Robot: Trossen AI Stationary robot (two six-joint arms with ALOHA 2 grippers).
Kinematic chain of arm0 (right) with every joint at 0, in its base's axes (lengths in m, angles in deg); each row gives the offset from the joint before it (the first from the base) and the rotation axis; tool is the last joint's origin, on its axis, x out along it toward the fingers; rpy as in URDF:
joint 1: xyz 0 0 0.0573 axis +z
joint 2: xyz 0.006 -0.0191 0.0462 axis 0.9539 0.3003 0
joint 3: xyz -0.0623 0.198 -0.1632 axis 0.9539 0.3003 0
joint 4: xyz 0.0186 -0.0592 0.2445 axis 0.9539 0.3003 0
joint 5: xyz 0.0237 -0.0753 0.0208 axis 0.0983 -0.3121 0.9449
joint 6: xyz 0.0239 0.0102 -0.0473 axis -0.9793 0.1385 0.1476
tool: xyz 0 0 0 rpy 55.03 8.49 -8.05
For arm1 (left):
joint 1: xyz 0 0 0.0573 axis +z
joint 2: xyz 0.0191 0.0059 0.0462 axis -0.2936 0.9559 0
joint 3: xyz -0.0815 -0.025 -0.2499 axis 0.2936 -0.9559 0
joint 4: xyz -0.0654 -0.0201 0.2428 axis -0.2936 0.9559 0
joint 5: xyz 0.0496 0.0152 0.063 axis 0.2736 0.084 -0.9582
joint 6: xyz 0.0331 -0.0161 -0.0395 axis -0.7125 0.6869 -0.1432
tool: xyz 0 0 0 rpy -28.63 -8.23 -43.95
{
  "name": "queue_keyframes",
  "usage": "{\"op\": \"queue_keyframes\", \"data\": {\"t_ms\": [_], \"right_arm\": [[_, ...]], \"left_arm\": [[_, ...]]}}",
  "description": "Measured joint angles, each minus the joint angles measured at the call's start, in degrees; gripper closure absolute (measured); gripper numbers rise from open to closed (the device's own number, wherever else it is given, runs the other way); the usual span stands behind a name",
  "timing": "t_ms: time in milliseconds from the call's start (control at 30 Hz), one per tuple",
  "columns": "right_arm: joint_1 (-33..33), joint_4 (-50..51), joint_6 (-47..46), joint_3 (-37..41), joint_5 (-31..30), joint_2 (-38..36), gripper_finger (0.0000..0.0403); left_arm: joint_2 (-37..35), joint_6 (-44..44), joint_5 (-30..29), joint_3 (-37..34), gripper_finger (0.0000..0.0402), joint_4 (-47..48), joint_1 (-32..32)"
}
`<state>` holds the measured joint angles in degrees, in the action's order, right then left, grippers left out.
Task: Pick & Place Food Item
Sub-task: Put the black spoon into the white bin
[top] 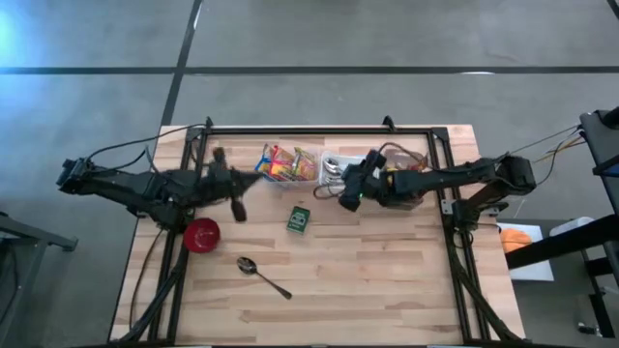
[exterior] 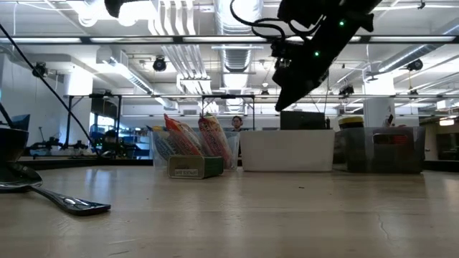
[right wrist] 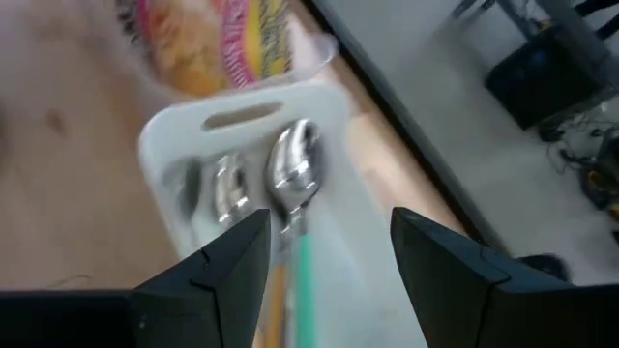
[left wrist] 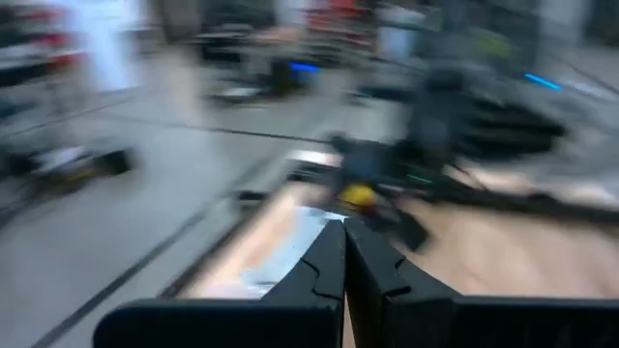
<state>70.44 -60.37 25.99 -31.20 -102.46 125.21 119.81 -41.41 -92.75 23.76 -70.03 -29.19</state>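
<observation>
The right gripper (right wrist: 329, 251) hangs with wide, empty jaws over the white plastic cutlery bin (top: 334, 169). The colourful snack packets (top: 286, 164) sit beside it in a clear plastic bin. The left gripper (top: 238, 208) has closed jaws.

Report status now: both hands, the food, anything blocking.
Left hand shut, empty, above red bowl. Right hand open above white cutlery bin. Green food box untouched on table. Nothing blocking.

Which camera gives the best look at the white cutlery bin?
The right wrist view: the white cutlery bin fills the frame beyond the open right pincer, with spoons lying inside. The high view shows it small, partly under the right arm. The low view shows only its side wall. The left wrist view is too blurred to tell.
</observation>
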Motion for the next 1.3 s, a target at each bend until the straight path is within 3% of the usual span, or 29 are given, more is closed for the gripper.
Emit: {"op": "queue_keyframes", "data": {"t_ms": [67, 133, 300, 400, 533, 700, 833, 967, 1200, 1300], "right_arm": [[-1.2, -0.6, 2.1, 0.0, 0.2, -1.6, 0.019], [-2.3, -0.7, 2.3, 0.3, 0.4, -3.3, 0.019], [-2.9, 0.2, -3.2, 3.0, 1.4, -6.6, 0.019], [-1.8, 0.0, -0.1, 3.2, 4.3, -8.4, 0.019], [0.6, -0.2, -8.7, 3.5, 7.7, -10.9, 0.019], [6.9, 0.0, -10.3, 5.3, 12.5, -12.9, 0.019], [11.3, -0.6, -10.0, 5.3, 12.1, -13.7, 0.019], [15.5, -0.4, -7.5, 5.0, 12.5, -13.8, 0.019], [19.4, 0.4, -3.3, 5.4, 12.4, -13.8, 0.019], [19.4, 0.5, -3.1, 5.4, 12.4, -13.8, 0.019]], "left_arm": [[-0.1, 3.4, -5.1, 0.0, 0.0401, -0.9, 1.9], [-0.1, 6.3, -4.7, 0.0, 0.0401, -0.9, 4.4], [-0.3, 18.6, 3.7, 0.0, 0.0401, 4.8, 8.3], [-0.1, 23.6, 8.2, 0.0, 0.0401, 9.6, 8.1], [1.2, 27.9, 19.6, -0.1, 0.0401, 11.8, 7.7], [1.8, 33.2, 41.7, 0.3, 0.0401, 5.2, 7.8], [1.8, 40.2, 40.6, 0.8, 0.0401, 6.2, 7.2], [3.2, 41.6, 39.6, 0.7, 0.0401, 12.9, 6.8], [12.6, 40.2, 40.1, 0.8, 0.0401, 16.6, 3.3], [17.6, 35.5, 43.4, 1.5, 0.0401, 17.9, 1.2]]}}
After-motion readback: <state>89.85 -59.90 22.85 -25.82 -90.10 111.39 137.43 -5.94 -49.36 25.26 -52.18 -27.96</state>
